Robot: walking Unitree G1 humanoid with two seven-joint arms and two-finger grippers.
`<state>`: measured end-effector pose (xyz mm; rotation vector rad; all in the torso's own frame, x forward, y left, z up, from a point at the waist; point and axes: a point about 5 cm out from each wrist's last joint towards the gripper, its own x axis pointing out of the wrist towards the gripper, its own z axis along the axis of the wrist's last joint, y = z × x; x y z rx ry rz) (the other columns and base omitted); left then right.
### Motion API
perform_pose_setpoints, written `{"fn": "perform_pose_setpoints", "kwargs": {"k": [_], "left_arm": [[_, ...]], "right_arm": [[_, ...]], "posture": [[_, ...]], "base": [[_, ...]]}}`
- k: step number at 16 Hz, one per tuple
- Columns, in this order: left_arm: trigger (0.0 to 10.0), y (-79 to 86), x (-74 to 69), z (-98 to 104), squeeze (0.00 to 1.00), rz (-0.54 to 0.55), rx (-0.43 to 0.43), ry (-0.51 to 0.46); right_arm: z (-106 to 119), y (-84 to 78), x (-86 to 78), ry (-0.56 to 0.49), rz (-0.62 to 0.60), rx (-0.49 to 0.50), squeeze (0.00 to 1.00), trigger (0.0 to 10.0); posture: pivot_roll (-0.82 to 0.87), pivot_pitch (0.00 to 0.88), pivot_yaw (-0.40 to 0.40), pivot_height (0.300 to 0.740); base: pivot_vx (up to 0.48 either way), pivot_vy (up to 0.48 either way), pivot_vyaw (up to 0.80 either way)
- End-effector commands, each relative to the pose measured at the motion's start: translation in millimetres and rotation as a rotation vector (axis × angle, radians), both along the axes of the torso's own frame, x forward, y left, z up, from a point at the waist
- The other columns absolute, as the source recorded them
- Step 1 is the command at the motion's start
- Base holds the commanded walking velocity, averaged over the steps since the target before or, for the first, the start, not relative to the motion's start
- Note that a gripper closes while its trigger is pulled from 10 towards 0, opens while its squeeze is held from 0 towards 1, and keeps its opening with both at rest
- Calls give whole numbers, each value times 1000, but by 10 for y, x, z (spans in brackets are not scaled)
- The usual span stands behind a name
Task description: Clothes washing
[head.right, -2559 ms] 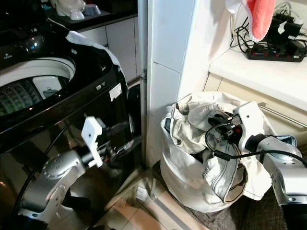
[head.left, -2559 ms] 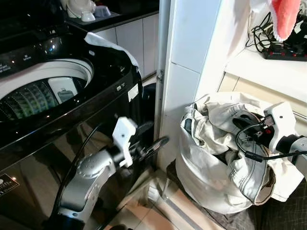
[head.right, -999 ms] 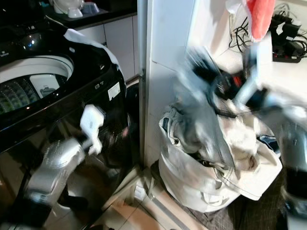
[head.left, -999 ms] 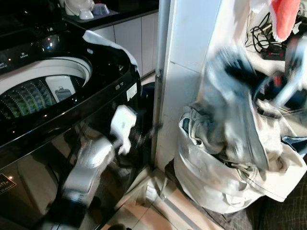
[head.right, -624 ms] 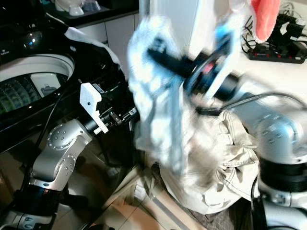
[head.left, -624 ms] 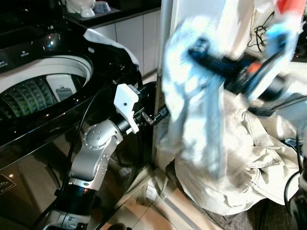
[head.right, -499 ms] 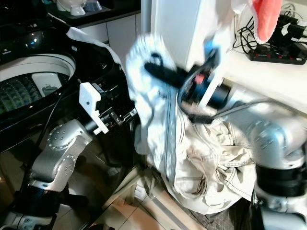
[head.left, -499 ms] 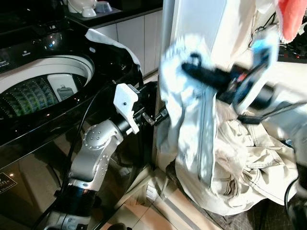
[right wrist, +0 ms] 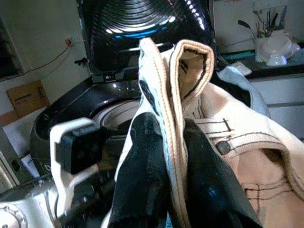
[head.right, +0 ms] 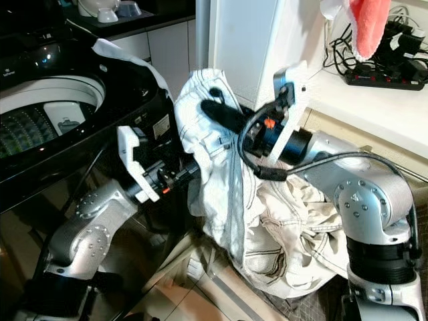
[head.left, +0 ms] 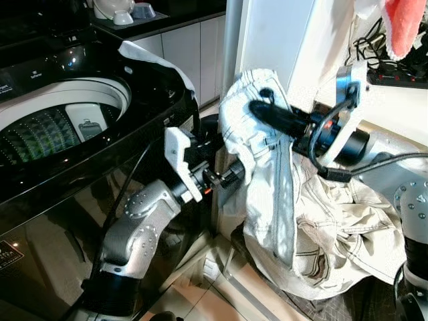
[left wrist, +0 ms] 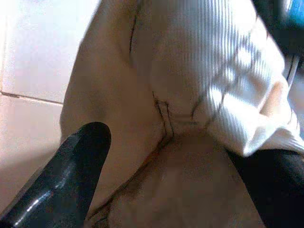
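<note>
On the left stands the black top-loading washing machine [head.left: 80, 134], its lid up and the round white drum opening [head.left: 60, 124] showing the ribbed drum inside. A white cloth [head.left: 155, 63] lies over the machine's far right corner. In front of the machine the left arm reaches to the right, and the left gripper [head.left: 235, 175] touches the hanging garment at its lower fold; in the left wrist view its two black fingers [left wrist: 71, 175] stand apart with the beige fabric between them, so they are spread and not clamped. The cream-coloured garment [head.left: 267, 194] — it looks like trousers, with dark stitching and a button — hangs in the air in front of the white wall pillar [head.left: 267, 47], just beside the machine's right edge. The right gripper [head.right: 217, 110] holds it from the right: in the right wrist view the two black fingers [right wrist: 142, 175] are pressed together on a folded seam of the cloth. Below, the garment's lower part runs down into the white laundry bag [head.left: 348, 254] on the floor, which holds more pale clothes. Further right, a counter [head.right: 374, 100] carries a black power strip with cables [head.right: 388, 63], and a pink cloth [head.left: 404, 27] hangs above it.
</note>
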<state>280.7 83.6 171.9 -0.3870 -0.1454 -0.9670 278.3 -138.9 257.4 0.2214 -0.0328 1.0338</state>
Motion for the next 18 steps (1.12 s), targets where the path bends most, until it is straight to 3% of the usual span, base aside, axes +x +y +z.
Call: {"fn": "perform_pose_setpoints", "kwargs": {"k": [1, 3, 7, 11, 12, 13, 14, 15, 17, 18], "left_arm": [[10000, 170, 25, 87, 1000, 27, -94, -4], [10000, 278, 3, 74, 1000, 3, -57, -17], [10000, 290, -26, 113, 1000, -46, -112, 5], [10000, 176, -77, 126, 1000, -124, -109, 13], [10000, 82, -86, 134, 925, -139, -92, -3], [10000, 54, -85, 138, 925, -140, -84, -10], [10000, 25, -79, 152, 541, -138, -84, -16], [10000, -13, -64, 198, 380, -135, -100, -28], [9961, -24, -75, 236, 373, -155, -120, -41], [2039, -12, -83, 220, 345, -167, -117, -28]], "right_arm": [[-22, -25, -41, -6, 8, -33, 0, 0], [-46, -48, -68, 6, 28, -53, 0, 0], [-155, -19, -126, 35, 76, -101, 0, 0], [-256, 53, -221, 68, 141, -125, 0, 0], [-324, 85, -263, 83, 165, -155, 0, 0], [-345, 91, -273, 86, 169, -166, 0, 0], [-366, 100, -283, 90, 174, -173, 0, 0], [-391, 116, -295, 96, 180, -177, 0, 0], [-407, 124, -299, 98, 175, -180, 0, 0], [-412, 120, -298, 98, 169, -181, 0, 0]], "posture": [[-23, 0, -8, 740], [-19, 0, -10, 740], [-19, 0, -10, 740], [-18, 0, -8, 740], [-21, 0, -8, 740], [-21, 0, -8, 740], [-21, 0, -8, 740], [-20, 0, -8, 740], [-21, 0, -7, 740], [-21, 0, -7, 740]], "base": [[0, 0, 0], [0, 0, 0], [0, 0, 0], [0, 0, 0], [0, 0, 0], [0, 0, 0], [0, 0, 0], [0, 0, 0], [0, 0, 0], [0, 0, 0]]}}
